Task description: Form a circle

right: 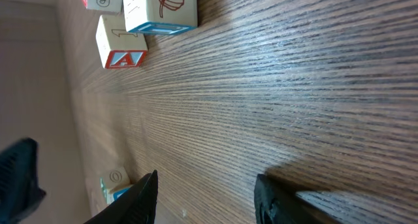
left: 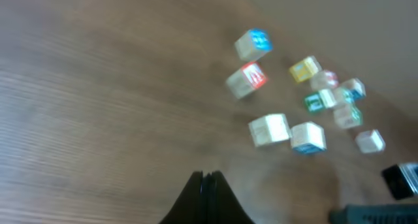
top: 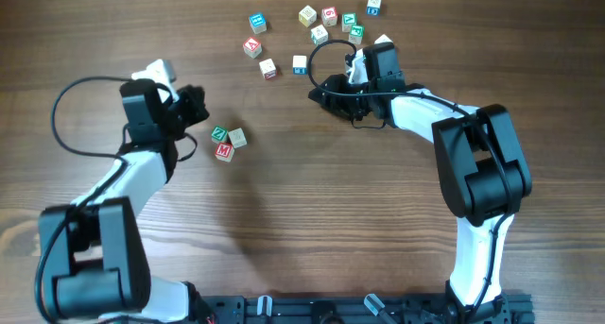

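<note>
Several small lettered wooden cubes lie scattered at the table's far middle, among them a blue one point(top: 257, 23), a red one point(top: 251, 47) and a yellow one point(top: 307, 16). Three more cubes point(top: 227, 141) sit bunched just right of my left gripper point(top: 201, 107), which is shut and empty. In the blurred left wrist view its fingertips point(left: 207, 178) press together above bare wood, with the scattered cubes point(left: 287, 129) beyond them. My right gripper point(top: 318, 91) lies low beneath the blue-edged cube point(top: 300, 64). It stands open point(right: 208, 185) over bare wood, with a cube point(right: 110, 183) beside one finger.
A black cable loop point(top: 333, 46) arcs over the table by the right arm's wrist. The red A cube point(right: 121, 46) and a cube with a red drawing point(right: 160, 8) lie ahead of the right gripper. Wood stretches between both arms toward the near edge.
</note>
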Controlling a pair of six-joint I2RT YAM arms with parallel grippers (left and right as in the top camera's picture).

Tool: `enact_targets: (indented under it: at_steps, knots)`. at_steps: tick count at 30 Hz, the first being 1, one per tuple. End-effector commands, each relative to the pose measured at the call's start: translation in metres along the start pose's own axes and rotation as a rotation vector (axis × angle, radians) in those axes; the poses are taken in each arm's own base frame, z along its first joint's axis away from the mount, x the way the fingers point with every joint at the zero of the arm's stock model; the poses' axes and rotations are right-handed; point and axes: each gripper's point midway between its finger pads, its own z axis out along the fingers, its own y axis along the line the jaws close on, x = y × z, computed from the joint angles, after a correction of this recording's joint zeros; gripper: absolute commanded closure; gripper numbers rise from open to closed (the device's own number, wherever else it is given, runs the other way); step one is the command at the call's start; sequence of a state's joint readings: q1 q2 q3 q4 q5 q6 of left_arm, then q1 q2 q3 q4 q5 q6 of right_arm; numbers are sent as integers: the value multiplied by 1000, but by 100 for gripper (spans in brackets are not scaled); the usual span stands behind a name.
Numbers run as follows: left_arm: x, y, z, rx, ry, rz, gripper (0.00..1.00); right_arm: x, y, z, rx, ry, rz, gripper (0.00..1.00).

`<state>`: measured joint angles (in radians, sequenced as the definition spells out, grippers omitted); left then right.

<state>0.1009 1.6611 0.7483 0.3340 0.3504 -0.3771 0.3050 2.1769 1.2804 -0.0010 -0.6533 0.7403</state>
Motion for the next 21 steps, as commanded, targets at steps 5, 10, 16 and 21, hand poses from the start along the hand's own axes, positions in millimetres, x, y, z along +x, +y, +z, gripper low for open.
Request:
enact_targets:
  at_steps: [5,10,16,21]
  knots:
    - [-53,-62,12,94,31,141,96,16,-43,15,111,18,57,52]
    - [-82,-65,25,-30,231,72,96,16,-43,15,111,19,57,52]
    - [-19,-61,48,-76,466,56,96,16,-43,15,112,19,57,52]
    - [26,-41,42,-214,613,117,96,17,-43,15,114,21,59,52]
